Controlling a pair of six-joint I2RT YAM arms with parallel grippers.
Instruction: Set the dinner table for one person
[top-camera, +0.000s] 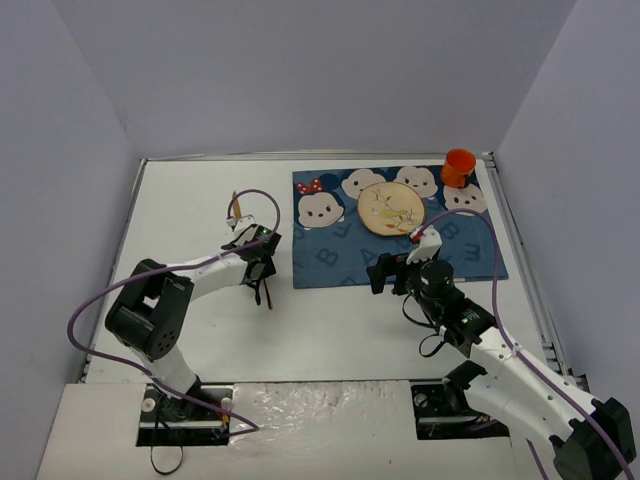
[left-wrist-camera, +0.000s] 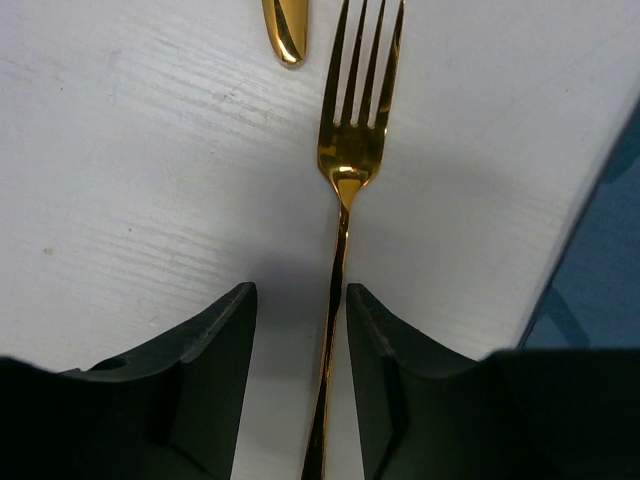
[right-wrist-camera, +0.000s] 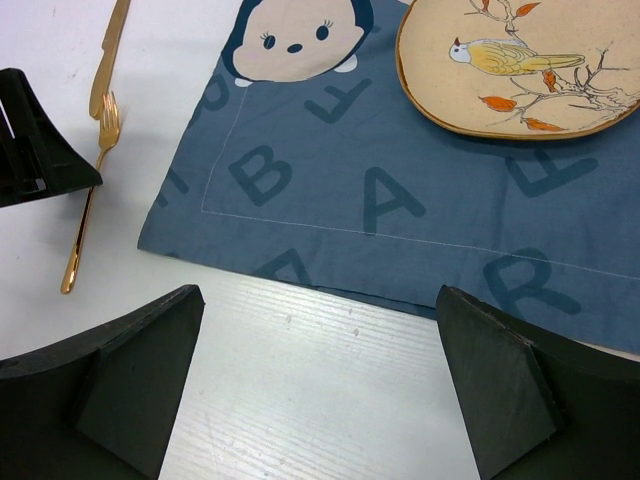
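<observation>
L gripper (left-wrist-camera: 300, 300) sits low over the dinner table (top-camera: 180, 215), jaws partway apart & straddling the gold fork (left-wrist-camera: 346, 190) handle: gap on 1 side, near touching on the other, nothing clamped. Fork lies flat on the bare white top just L of the blue mat (top-camera: 400, 240). The gold knife (left-wrist-camera: 284, 30) tip is beside the tines, not touching. Plate (top-camera: 388, 208) is on the mat, orange cup (top-camera: 459, 167) at its far R corner. R gripper (right-wrist-camera: 318, 300) hangs wide & empty over the mat's near edge. Step in hand, I'd judge: pick up fork. To do it well: centre jaws on handle, drop till nearly on the top, close slow since a thin flat handle may slip or roll, lift level, stay clear of knife.
</observation>
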